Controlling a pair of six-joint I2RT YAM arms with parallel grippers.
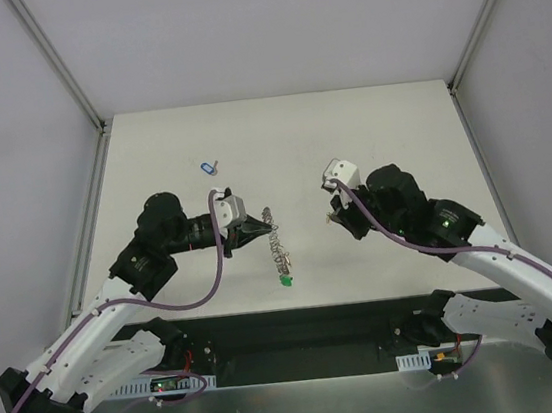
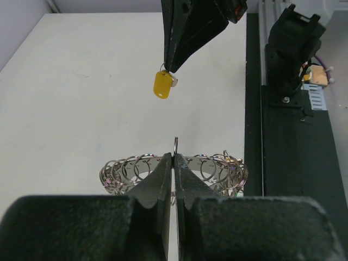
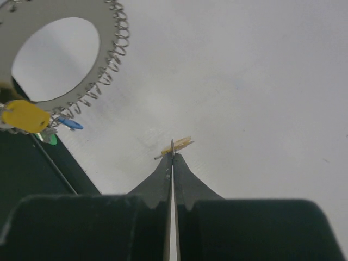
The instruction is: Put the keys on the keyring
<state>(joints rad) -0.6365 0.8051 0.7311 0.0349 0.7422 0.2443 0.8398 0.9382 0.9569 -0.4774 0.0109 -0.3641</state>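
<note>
**While both claws are pinching shut: keyring gripped on edge, one yellow key held clear of it**

While the two arms are facing each other over the table point(image 1: 377, 124), a loose blue key point(image 1: 210, 166) is lying flat at far left, well apart from everything else. Next, the left gripper point(image 1: 259, 231) is clamping fully closed on the rim of the keyring point(image 1: 278, 249). In the left wrist view the thin disc edge is poking up between the meeting fingertips, with wire loops fanning out on both sides of the grip. The keyring is held on edge at table centre, running near to far. Cannot tell whether its lowest part is touching the table.

Three tagged keys are hanging together from its loops in the right wrist view: the hanging yellow key point(image 3: 24, 116), the hanging blue key point(image 3: 70, 124) and the hanging green key point(image 3: 49, 138).

Right of the ring and apart from it, the right gripper point(image 1: 333, 218) is pinching tight, with no gap between its fingers. It is holding the held yellow key point(image 2: 162, 84) by its top end, with the yellow tag dangling just below the tips and clear of the table.
</note>
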